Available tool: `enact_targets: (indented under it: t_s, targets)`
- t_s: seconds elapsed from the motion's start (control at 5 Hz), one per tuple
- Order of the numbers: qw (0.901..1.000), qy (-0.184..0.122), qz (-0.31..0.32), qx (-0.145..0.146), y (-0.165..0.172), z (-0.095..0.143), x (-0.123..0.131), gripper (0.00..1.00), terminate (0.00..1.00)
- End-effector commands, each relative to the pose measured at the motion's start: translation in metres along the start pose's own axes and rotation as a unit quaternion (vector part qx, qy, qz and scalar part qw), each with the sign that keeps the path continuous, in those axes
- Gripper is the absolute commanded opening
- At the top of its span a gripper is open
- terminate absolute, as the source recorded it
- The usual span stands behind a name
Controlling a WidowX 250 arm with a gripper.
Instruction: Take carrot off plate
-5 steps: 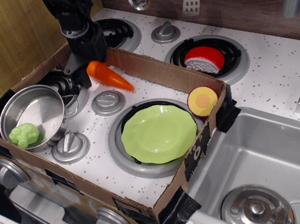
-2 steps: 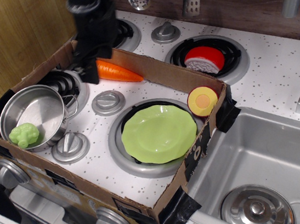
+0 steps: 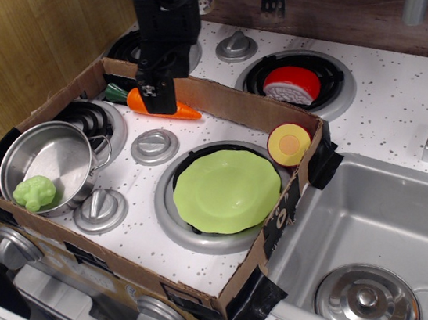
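Note:
The orange carrot (image 3: pixel 178 111) lies on the white stove top against the back wall of the cardboard box, its green stem (image 3: pixel 114 92) pointing left. It is off the lime-green plate (image 3: pixel 226 190), which sits bare on the front burner. My black gripper (image 3: pixel 158 96) hangs from above over the carrot's thick end. One finger (image 3: pixel 154 89) crosses in front of the carrot and hides part of it. The jaws look open and do not hold the carrot.
A steel pot (image 3: pixel 47 162) holding a green toy stands at the left. A halved yellow-and-red fruit (image 3: pixel 288 144) sits by the box's right wall (image 3: pixel 309 159). A red-and-white toy (image 3: pixel 291 85) lies on the back right burner. Sink (image 3: pixel 380 225) at right.
My gripper has moved right and up, away from the carrot's stem end. The carrot has stayed by the back wall and its green stem now shows.

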State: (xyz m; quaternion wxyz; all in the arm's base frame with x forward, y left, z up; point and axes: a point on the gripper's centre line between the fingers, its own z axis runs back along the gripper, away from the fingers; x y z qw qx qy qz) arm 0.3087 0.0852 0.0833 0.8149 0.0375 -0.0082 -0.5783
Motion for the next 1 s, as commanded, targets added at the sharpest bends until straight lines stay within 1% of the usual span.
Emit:
enact_targets:
  t_s: [0.0, 0.6, 0.8]
  targets:
    - [0.9997, -0.002, 0.003, 0.026, 0.0090, 0.0222, 0.0015, 1.00, 0.00]
    - [0.9997, -0.002, 0.003, 0.026, 0.0090, 0.0222, 0.0015, 1.00, 0.00]
    - [0.9997, -0.002, 0.003, 0.026, 0.0090, 0.0222, 0.0015, 1.00, 1.00]
